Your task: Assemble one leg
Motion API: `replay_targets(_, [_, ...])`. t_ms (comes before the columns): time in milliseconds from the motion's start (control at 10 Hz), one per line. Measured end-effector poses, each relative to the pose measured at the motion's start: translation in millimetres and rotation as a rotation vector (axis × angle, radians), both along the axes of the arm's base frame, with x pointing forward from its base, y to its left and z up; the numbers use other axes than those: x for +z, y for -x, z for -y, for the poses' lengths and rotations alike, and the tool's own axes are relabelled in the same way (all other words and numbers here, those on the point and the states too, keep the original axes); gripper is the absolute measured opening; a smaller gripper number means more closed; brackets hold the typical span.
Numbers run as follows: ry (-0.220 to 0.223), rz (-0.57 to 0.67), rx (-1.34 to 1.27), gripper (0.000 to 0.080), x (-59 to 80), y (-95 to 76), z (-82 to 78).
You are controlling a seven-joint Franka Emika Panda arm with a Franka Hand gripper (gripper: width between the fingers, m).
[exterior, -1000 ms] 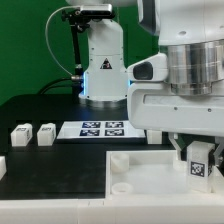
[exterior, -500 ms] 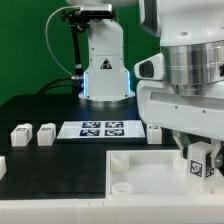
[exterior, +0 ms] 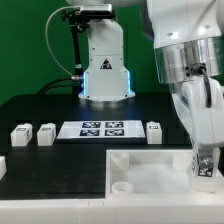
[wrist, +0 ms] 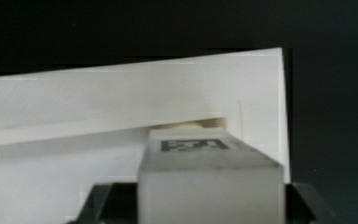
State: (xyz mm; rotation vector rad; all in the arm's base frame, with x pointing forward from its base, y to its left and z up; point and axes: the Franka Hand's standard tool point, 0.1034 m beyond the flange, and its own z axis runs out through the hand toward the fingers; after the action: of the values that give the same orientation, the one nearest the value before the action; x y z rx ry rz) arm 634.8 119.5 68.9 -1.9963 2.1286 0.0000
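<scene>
My gripper (exterior: 205, 160) is shut on a leg (exterior: 205, 168), a small white square post with a black-and-white tag. It holds the leg over the corner of the large white tray (exterior: 140, 172) at the exterior view's right. In the wrist view the leg (wrist: 208, 172) fills the gap between my dark fingers (wrist: 108, 205), its tag facing the camera. The leg's far end is at a corner of the tray (wrist: 105, 110). I cannot tell if the leg touches the tray.
Two loose white legs (exterior: 20, 135) (exterior: 45, 133) lie on the black table at the exterior view's left, and a third (exterior: 154, 132) lies right of the marker board (exterior: 102, 129). The robot base (exterior: 105, 70) stands behind.
The hand has turned about the upright axis, turning the leg nearly in place. The third loose leg beside the marker board is uncovered now.
</scene>
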Motion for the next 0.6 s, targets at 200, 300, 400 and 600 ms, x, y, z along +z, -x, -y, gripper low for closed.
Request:
replay_targets(200, [0.041,0.033,0.219,0.0536,-5.2,-0.2,3.5])
replay_targets(300, [0.081,0.042,0.46,0.0615,-3.0,-4.6,5.0])
replay_targets(400, [0.108,0.065,0.598,0.0639,-1.1,-9.4,3.8])
replay_targets(600, [0.148,0.096,0.841,0.0648,-2.7,-8.4,5.8])
